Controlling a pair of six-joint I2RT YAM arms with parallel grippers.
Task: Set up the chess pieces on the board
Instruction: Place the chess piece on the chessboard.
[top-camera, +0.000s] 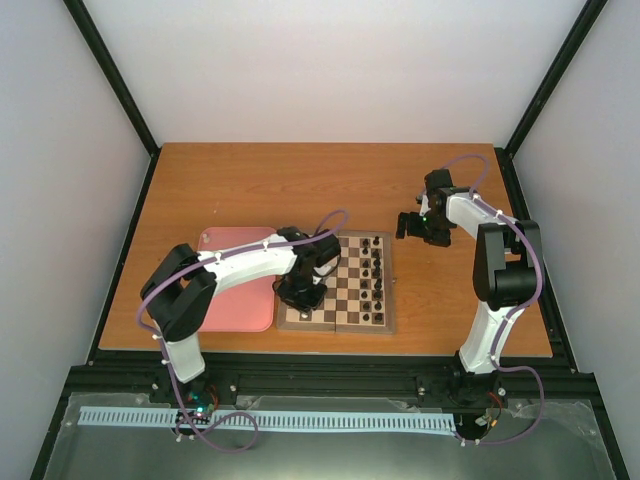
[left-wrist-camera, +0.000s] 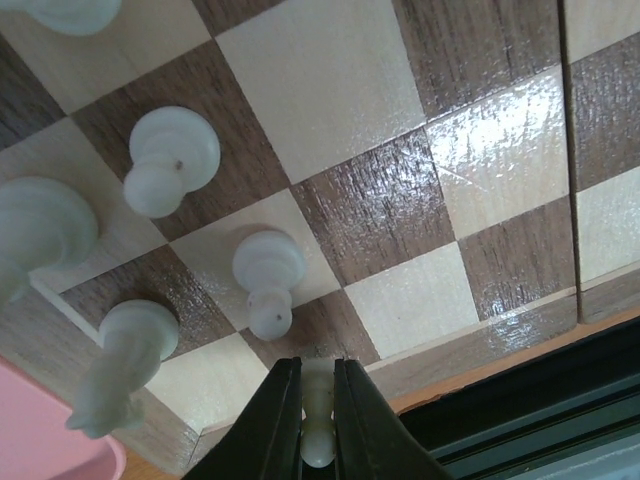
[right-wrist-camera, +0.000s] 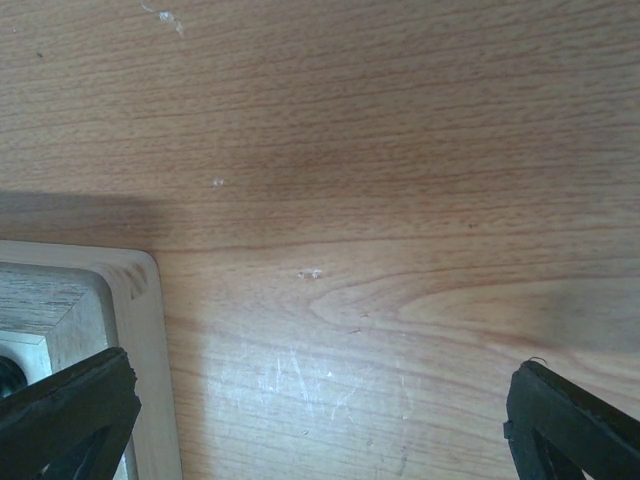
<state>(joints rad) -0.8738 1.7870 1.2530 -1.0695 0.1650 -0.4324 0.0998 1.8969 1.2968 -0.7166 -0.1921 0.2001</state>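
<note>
The wooden checkered board (top-camera: 345, 283) lies mid-table; its squares fill the left wrist view (left-wrist-camera: 370, 210). My left gripper (top-camera: 300, 292) hangs over the board's near left corner and is shut on a white chess piece (left-wrist-camera: 318, 415), held upright between the black fingers (left-wrist-camera: 265, 430) over a dark square by the border. Other white pieces stand close by: a pawn (left-wrist-camera: 268, 280), another pawn (left-wrist-camera: 168, 160), and two larger pieces (left-wrist-camera: 120, 365) (left-wrist-camera: 40, 230). My right gripper (top-camera: 415, 226) is open and empty over bare table beside the board's far right corner (right-wrist-camera: 130, 300).
A pink tray (top-camera: 240, 285) lies left of the board; its corner shows in the left wrist view (left-wrist-camera: 50, 455). Small black pieces (top-camera: 376, 270) stand along the board's right columns. The table's near edge and black rail (left-wrist-camera: 540, 400) run just past the board.
</note>
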